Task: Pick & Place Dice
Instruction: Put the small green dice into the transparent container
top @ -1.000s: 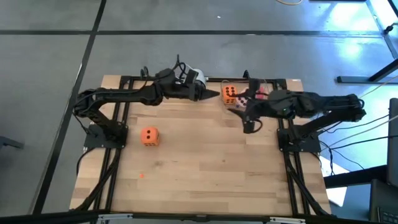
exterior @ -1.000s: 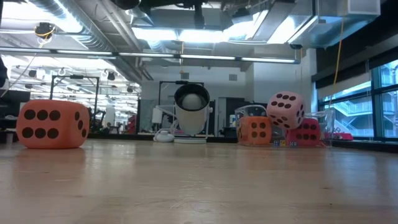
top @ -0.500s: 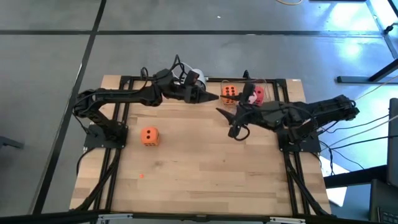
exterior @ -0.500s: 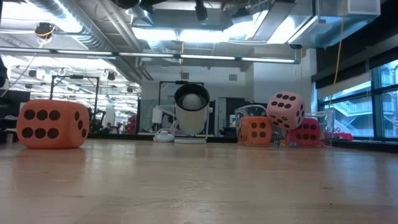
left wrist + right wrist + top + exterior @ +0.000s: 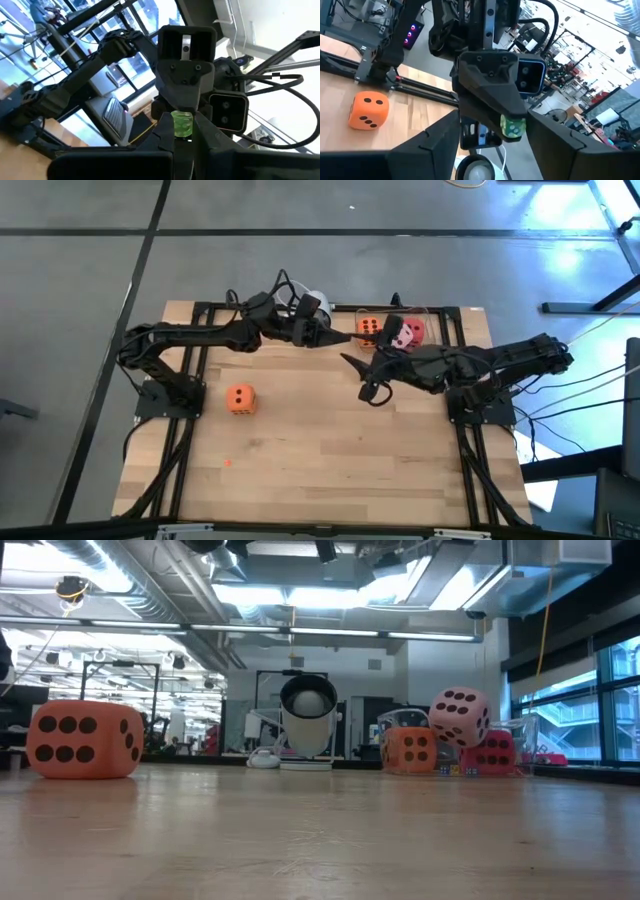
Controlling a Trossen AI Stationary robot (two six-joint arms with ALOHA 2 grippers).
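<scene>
On the counter (image 5: 330, 470), one orange die (image 5: 240, 398) sits alone toward the left edge, while another orange die (image 5: 368, 328), a pink die (image 5: 402, 335) and a red die (image 5: 492, 752) cluster at the far edge near the right corner. The left gripper (image 5: 340, 340), fingers together and holding a small green die, hovers near the middle of the far edge. The right gripper (image 5: 358, 376), fingers apart and empty, hangs just in front of the cluster.

One orange die (image 5: 240, 398) sits alone on the wooden table, well apart from the rest, showing six dark dots toward the low camera. At the far edge, another orange die (image 5: 368, 329) rests just beside the red die (image 5: 492, 753), with the pink die (image 5: 459, 716) tilted on top (six dots showing).
</scene>
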